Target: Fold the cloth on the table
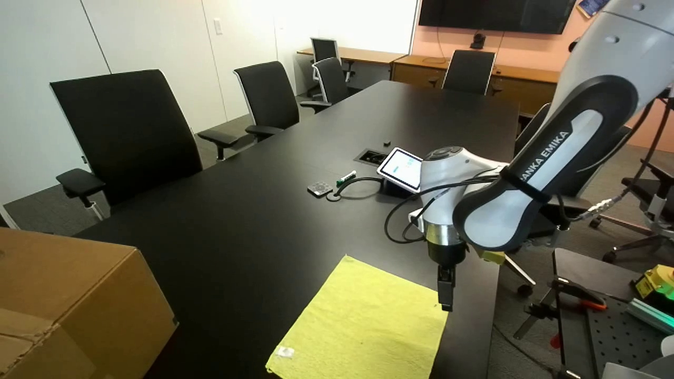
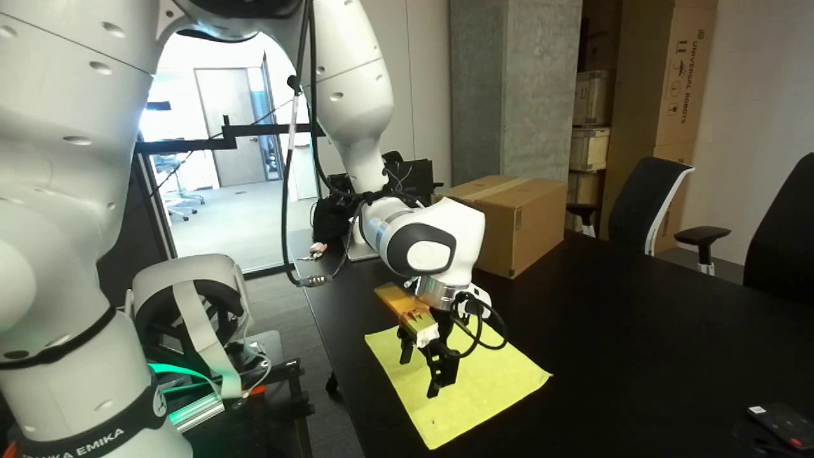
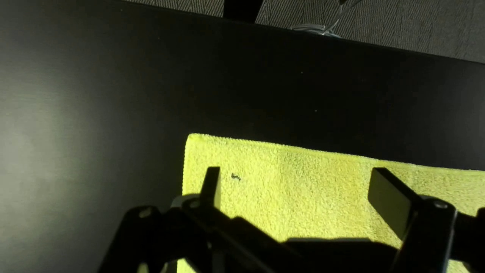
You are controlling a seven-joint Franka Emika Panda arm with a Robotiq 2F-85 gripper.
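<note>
Hanging wide apart, the fingers (image 3: pixel 390 201) seem above the cloth (image 1: pixel 363 321), roomy table (image 3: pixel 246 87) past its edge.

Made of fuzzy, bright yellow-green cloth (image 1: pixel 363 326), plain but for small dark specks and a whitish patch close to a corner. Lies spread open and flat, as a single rectangle, on a long, matte black bench (image 1: pixel 253 231). Sits much nearer to one long edge of the bench than to the opposite one, with a side roughly parallel to the nearer edge and a strip of black top between. Lies well apart from the bench's far corners. Shows, in the wrist view, a stitched hem, a neat corner with a dark speck just inside, and faint bands like creases.
</note>
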